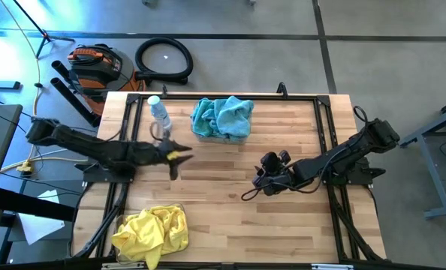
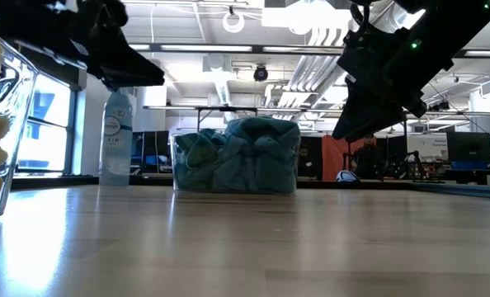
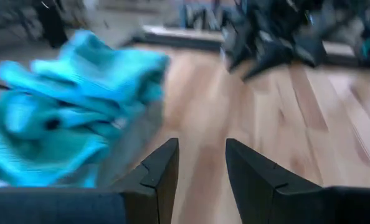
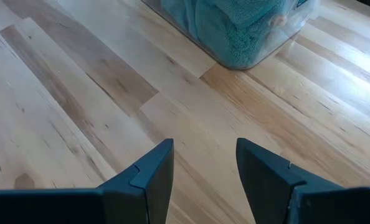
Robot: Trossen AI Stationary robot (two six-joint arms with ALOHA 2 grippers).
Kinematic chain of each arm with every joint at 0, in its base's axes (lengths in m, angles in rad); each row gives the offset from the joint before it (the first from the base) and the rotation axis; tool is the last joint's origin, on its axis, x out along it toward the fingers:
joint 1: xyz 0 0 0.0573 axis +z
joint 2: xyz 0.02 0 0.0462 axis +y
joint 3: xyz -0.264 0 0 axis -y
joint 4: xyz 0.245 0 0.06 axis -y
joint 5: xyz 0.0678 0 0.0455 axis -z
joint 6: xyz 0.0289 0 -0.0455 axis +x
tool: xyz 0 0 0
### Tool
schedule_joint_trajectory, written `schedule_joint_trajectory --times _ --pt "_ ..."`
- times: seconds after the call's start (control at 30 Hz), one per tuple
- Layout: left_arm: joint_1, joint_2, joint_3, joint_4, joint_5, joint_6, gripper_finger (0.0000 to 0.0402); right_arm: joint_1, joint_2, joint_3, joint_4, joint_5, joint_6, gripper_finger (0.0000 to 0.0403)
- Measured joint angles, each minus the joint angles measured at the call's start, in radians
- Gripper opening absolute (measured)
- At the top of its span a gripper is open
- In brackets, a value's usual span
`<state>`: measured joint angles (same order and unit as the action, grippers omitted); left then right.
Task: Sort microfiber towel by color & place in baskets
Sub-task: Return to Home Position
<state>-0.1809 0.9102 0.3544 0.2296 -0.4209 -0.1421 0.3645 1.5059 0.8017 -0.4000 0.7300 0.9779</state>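
Note:
Teal microfiber towels (image 1: 223, 116) fill a clear basket (image 1: 239, 139) at the table's far middle; the low view (image 2: 237, 157) and the left wrist view (image 3: 66, 112) show them too. Yellow towels (image 1: 154, 229) are heaped in a clear basket (image 1: 179, 211) at the near left corner. My left gripper (image 1: 179, 159) hovers open above the wood, left of the teal basket and nearer than it, nothing between its fingers (image 3: 200, 146). My right gripper (image 1: 260, 180) hangs open over the table's middle right, also with nothing in it (image 4: 203, 146).
A clear water bottle (image 1: 159, 112) stands at the far left, just left of the teal basket, close behind my left arm. Bare wood (image 1: 230, 217) lies between the two baskets and along the near edge. A black frame (image 1: 324, 127) runs along the table's sides.

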Motion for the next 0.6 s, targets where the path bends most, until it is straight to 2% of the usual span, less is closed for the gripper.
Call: schedule_joint_trajectory --times 0.17,0.27,0.6 --pt "0.063 -0.2 -0.126 0.043 0.004 0.005 0.0121 0.0 0.0 0.0 -0.001 0.0 0.0 0.0169" --pt "0.087 -0.319 -0.181 0.05 0.049 0.005 0.0121 0.0 0.0 0.0 -0.001 0.0 -0.013 0.0169" --pt "0.125 -0.682 -0.299 -0.001 0.068 0.035 0.0121 0.0 0.0 0.0 -0.01 0.0 -0.018 0.0169"
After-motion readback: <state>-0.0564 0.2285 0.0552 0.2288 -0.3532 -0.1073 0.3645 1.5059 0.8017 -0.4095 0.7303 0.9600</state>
